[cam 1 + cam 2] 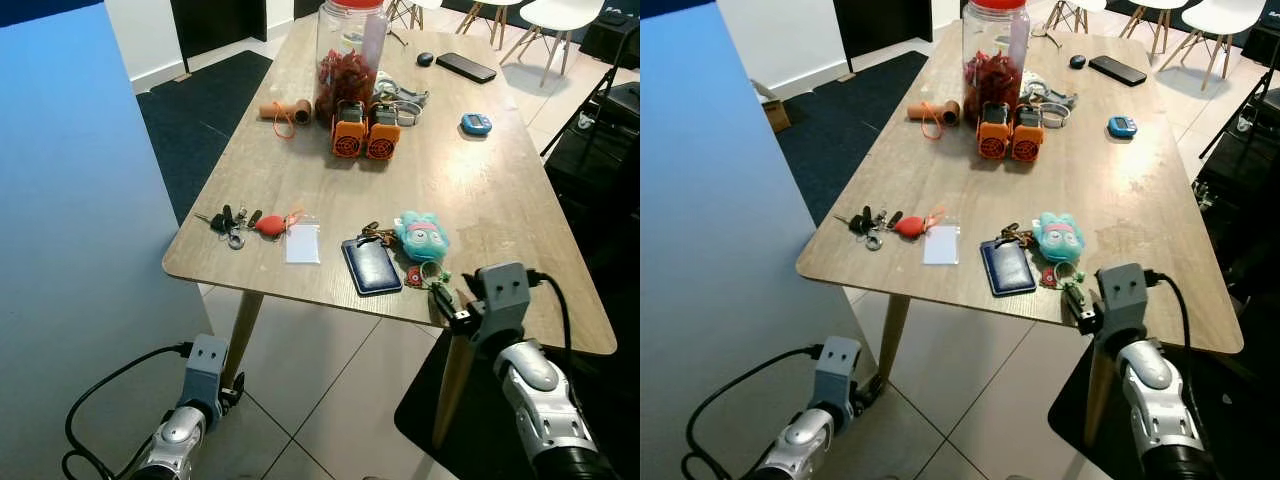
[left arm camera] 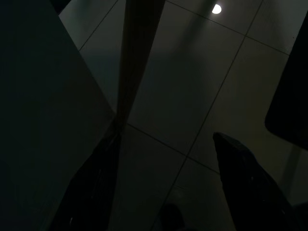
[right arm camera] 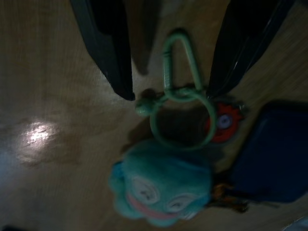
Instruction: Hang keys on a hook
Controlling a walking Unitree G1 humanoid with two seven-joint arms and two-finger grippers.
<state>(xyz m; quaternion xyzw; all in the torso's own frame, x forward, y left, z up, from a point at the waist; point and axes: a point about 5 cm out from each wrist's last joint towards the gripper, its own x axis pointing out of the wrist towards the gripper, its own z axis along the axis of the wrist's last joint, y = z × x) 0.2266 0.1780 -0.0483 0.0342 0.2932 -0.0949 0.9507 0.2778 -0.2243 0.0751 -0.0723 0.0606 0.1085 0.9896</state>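
Jaws of our right gripper gape wide around the green carabiner of the plush keyring, lower right on the table. Upper centre, 1 jar holds red snacks. Left gripper hangs open.

Home dining room; cluttered wooden table, white chairs.

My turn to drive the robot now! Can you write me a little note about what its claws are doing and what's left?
Right claw: open, fingers either side of the green clip on the teal plush keychain, near the table's front edge. Nothing gripped yet.
Left claw: open, hanging idle low beside the table leg.
A second key bunch with a red fob lies further to the left.
Done: lined up only. Left: close on the clip, lift, find a hook, hang it.
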